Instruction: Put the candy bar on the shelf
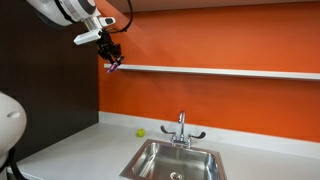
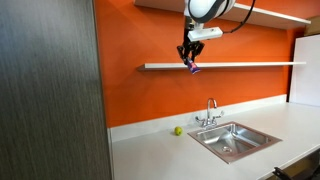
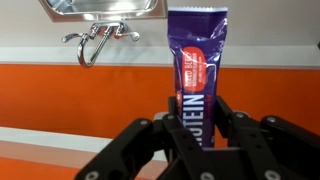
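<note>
My gripper [image 1: 113, 59] is shut on the candy bar [image 3: 196, 60], a flat dark blue-purple wrapper with a red and pale mark. In the wrist view the bar stands up between the two black fingers [image 3: 196, 112]. In both exterior views the gripper [image 2: 190, 60] hangs in front of the orange wall, and the bar [image 1: 114, 66] [image 2: 193, 68] sits at the level of the shelf [image 1: 230, 71] [image 2: 250, 65], a long thin white ledge, near its end. I cannot tell whether the bar touches the shelf.
A pale grey countertop [image 1: 80, 145] [image 2: 150, 150] runs below with a steel sink [image 1: 175, 160] [image 2: 232, 140] and a tap [image 1: 181, 128] [image 2: 211, 110]. A small yellow-green ball [image 1: 140, 131] [image 2: 178, 130] lies by the wall. A dark wood panel [image 2: 50, 90] stands beside the counter. A second ledge [image 2: 270, 12] is higher up.
</note>
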Controlling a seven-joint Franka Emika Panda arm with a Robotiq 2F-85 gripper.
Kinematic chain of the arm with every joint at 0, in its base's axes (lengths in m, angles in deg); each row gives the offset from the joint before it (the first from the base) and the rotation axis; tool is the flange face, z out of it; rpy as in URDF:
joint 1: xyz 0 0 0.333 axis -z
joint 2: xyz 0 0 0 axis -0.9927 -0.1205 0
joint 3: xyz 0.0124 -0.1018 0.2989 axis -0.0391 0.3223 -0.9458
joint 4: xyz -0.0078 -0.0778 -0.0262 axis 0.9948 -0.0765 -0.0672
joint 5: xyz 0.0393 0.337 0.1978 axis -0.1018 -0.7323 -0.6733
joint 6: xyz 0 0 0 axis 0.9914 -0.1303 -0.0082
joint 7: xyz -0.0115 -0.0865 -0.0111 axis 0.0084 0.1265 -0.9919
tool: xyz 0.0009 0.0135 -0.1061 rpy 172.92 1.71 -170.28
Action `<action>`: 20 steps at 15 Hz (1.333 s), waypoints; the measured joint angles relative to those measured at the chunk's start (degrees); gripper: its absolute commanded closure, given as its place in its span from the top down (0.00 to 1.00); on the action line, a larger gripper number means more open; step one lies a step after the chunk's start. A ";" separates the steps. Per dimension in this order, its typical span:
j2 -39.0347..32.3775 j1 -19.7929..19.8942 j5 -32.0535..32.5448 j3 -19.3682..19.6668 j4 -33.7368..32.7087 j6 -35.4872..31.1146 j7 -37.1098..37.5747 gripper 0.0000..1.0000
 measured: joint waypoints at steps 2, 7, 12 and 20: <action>-1.37 0.23 0.00 0.18 -2.90 1.71 -0.17 0.14; -5.73 0.32 0.00 1.96 -10.44 5.77 -1.54 0.14; -11.83 0.30 0.00 3.99 -18.72 9.79 -5.33 0.14; -24.20 -0.91 -0.07 5.87 -34.30 17.17 -11.63 0.14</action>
